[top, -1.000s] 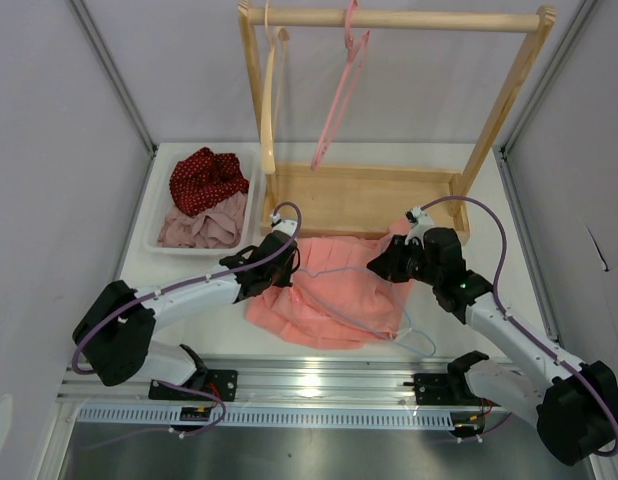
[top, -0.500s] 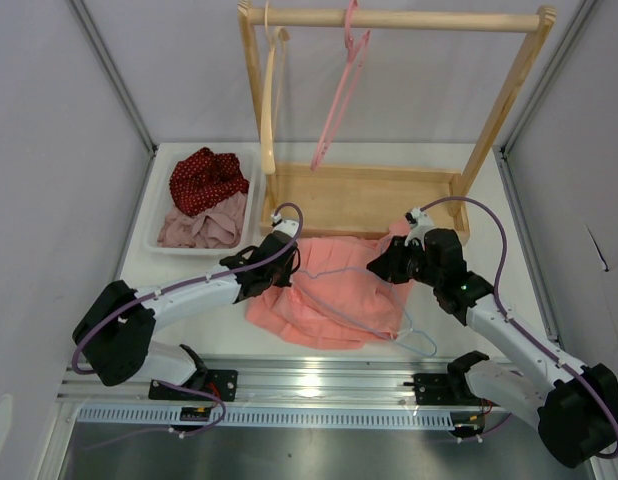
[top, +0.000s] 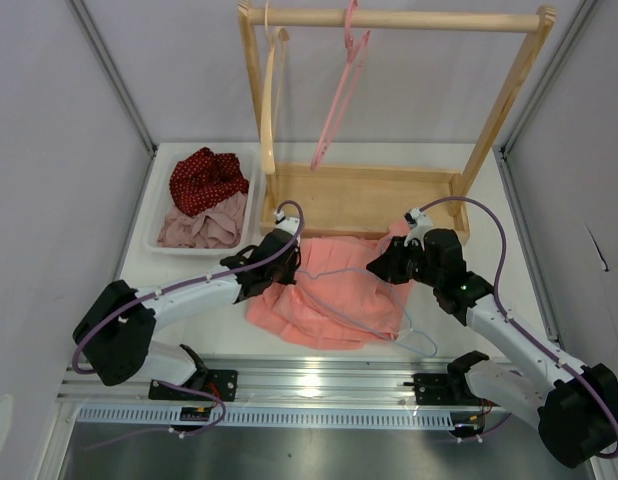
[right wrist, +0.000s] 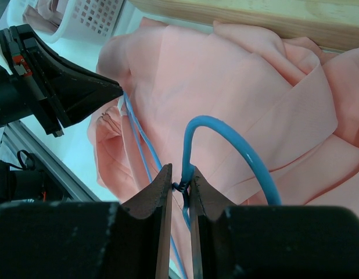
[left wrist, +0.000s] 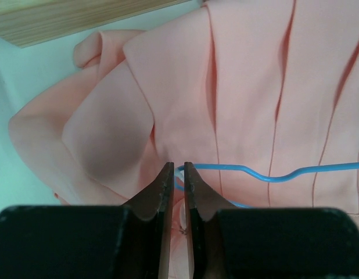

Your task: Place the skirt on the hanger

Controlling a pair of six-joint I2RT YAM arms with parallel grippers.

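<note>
The salmon-pink skirt [top: 339, 295] lies spread on the table in front of the rack; its pleats fill the left wrist view [left wrist: 249, 87]. The thin pale blue hanger [top: 426, 348] rests across it. My left gripper [top: 289, 268] is at the skirt's left edge, its jaws nearly together around the hanger's bent end [left wrist: 284, 174]. My right gripper [top: 384, 268] is shut on the twisted neck below the hook [right wrist: 250, 157]. The right wrist view also shows the skirt [right wrist: 226, 75] and the left gripper [right wrist: 118, 90].
A white basket [top: 154, 215] at the back left holds a red dotted cloth [top: 207, 180] and a mauve cloth [top: 201, 228]. Behind the skirt stands a wooden rack [top: 364, 200] carrying a pink hanger [top: 339, 90] and a wooden hanger [top: 269, 100].
Almost nothing. The hanger's wire has shifted very slightly on the skirt; both arms stay where they were.
</note>
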